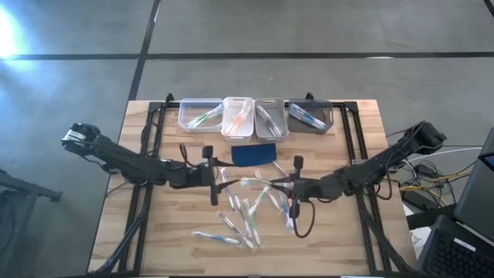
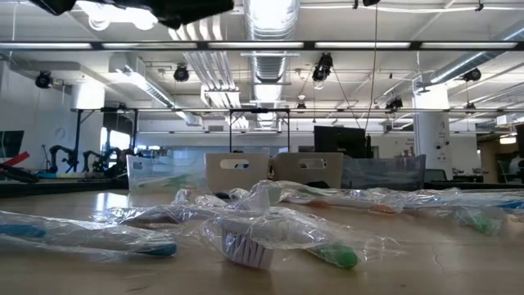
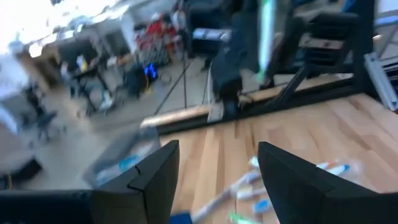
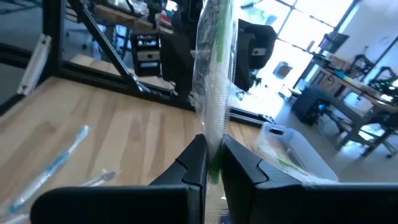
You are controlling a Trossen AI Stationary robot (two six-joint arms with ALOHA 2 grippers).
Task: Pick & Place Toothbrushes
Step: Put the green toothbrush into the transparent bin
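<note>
Several toothbrushes (image 1: 243,216) in clear wrappers lie loose on the wooden table (image 1: 347,239), close in the low view (image 2: 270,233). My right gripper (image 1: 282,185) (image 4: 214,165) is above the pile, shut on a green toothbrush (image 4: 214,74) in a crinkled wrapper. That toothbrush (image 3: 267,31) also shows in the left wrist view. My left gripper (image 1: 224,179) (image 3: 217,180) faces it from the table's left, open, with nothing between its fingers. My right gripper pinches the wrapped green toothbrush between its two fingers, near one end (image 4: 215,146). The fingers come roughly level from the table's right. The rest of the brush sticks out past the fingertips and rises away from them, clear of the table.
Four small bins stand in a row at the far edge: clear (image 1: 199,114), white (image 1: 238,116), pale grey (image 1: 271,118) and dark grey (image 1: 310,116), each with brushes inside. A dark blue pad (image 1: 253,154) lies before them. Black frame rails (image 1: 150,131) run along both table sides.
</note>
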